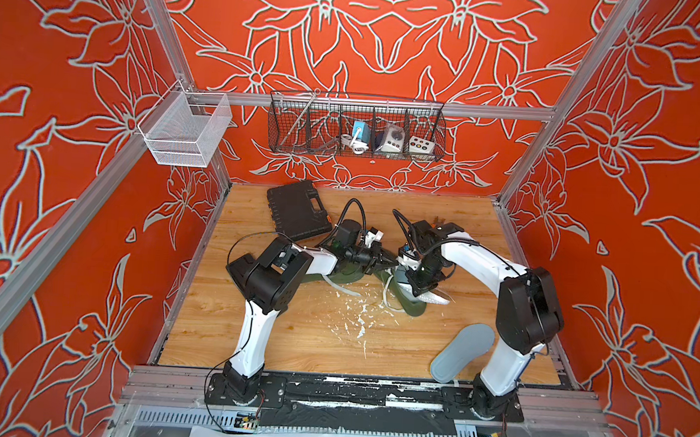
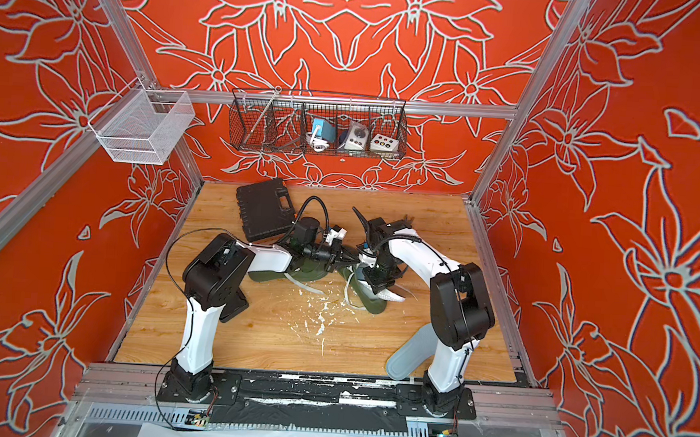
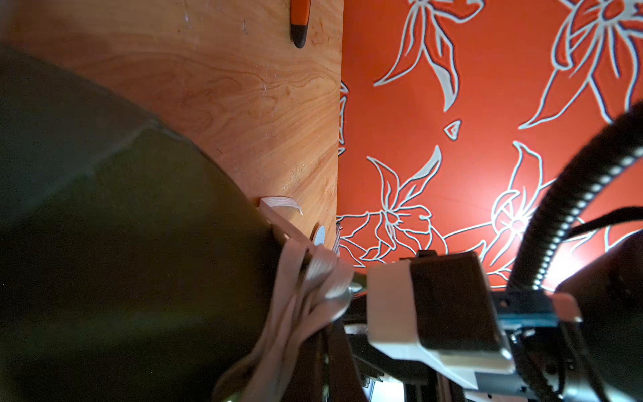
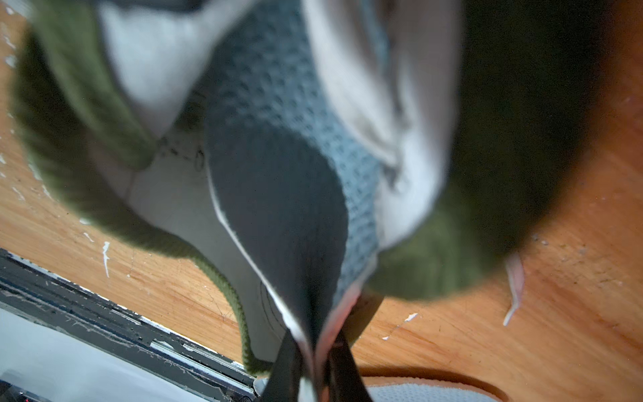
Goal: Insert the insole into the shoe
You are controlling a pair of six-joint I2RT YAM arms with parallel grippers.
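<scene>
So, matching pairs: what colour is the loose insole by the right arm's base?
Pale grey-blue insole, clearest in a top view.

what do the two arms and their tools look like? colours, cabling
Both alike: left arm and right arm have white links, boxy black joints and black bases. Thin black cables run along each; ribbed black hose on the right. Also black: left tool, right tool.

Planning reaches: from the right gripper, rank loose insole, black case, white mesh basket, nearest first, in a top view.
From the right gripper:
1. loose insole, table's front right.
2. black case, table's back left.
3. white mesh basket, high on left frame.
</scene>
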